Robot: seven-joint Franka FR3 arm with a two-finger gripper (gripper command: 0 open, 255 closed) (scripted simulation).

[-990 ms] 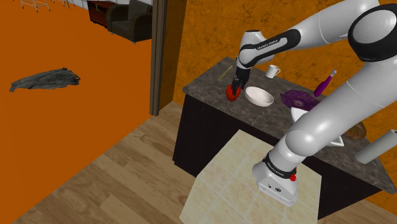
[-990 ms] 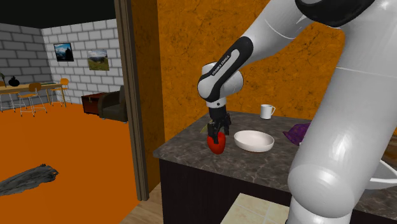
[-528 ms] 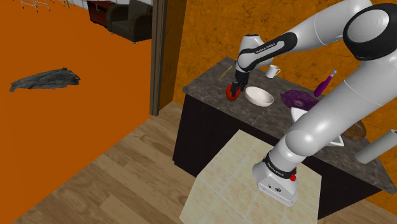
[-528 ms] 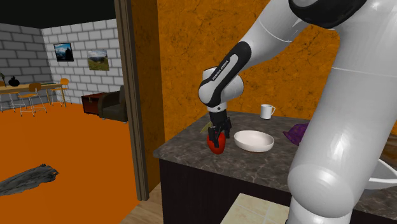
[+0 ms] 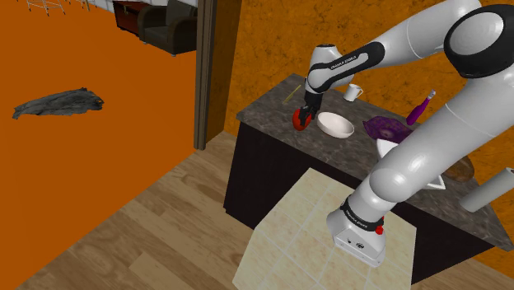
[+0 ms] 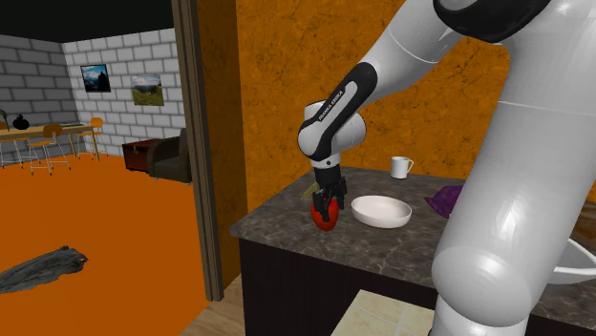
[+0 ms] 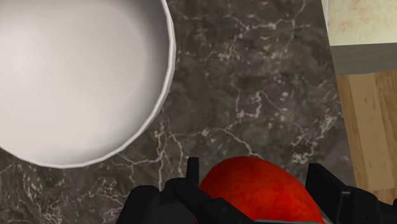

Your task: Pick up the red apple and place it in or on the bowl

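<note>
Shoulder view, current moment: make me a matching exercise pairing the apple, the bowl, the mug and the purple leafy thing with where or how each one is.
Things:
1. red apple
2. white bowl
3. white mug
4. purple leafy thing

Places or states:
A. empty, right beside the apple
B. nearest the orange wall
C. clasped between the fingers
D. on the bowl's far side from the apple

Pairs: 1-C, 2-A, 3-B, 4-D
</note>
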